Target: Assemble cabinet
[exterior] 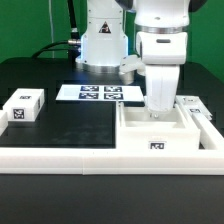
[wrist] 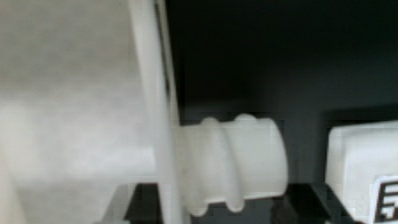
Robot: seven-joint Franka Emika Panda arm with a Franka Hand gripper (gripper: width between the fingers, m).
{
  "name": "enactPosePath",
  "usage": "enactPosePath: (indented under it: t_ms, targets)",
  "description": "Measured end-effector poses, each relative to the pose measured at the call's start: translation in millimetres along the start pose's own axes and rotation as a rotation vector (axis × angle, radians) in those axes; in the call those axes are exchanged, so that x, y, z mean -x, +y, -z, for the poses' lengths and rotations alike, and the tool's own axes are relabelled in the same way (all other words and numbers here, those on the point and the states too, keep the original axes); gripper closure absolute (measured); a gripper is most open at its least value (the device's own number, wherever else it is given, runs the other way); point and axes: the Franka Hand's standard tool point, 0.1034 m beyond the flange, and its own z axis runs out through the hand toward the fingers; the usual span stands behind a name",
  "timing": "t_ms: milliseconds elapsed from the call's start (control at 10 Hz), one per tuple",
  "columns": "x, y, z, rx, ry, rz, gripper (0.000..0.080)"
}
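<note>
Green backdrop (exterior: pixel 30 25) spans the rear. Matte black counter (exterior: pixel 70 125) fills the foreground, edge to edge. Lighting bright, even.

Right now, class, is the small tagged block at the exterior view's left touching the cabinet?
Apart. The exterior view shows a wide strip of bare black table between the small tagged block and the cabinet.

I work in a robotics lab, on a test rig rather than in any home or shop. My base (exterior: pixel 100 45) stands at the upper middle of the frame on a black table (exterior: pixel 60 125), with a green backdrop (exterior: pixel 25 25) behind. Square black-and-white tags for camera tracking sit on the marker board (exterior: pixel 100 93) at centre, the block (exterior: pixel 23 106) at left and the cabinet (exterior: pixel 135 135) at lower right.
</note>
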Motion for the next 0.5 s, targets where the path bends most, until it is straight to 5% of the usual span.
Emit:
enactPosePath:
  t_ms: [500]
  targets:
    - [-11.1,0.6,0.1,-0.019,-0.001,0.022,0.0524]
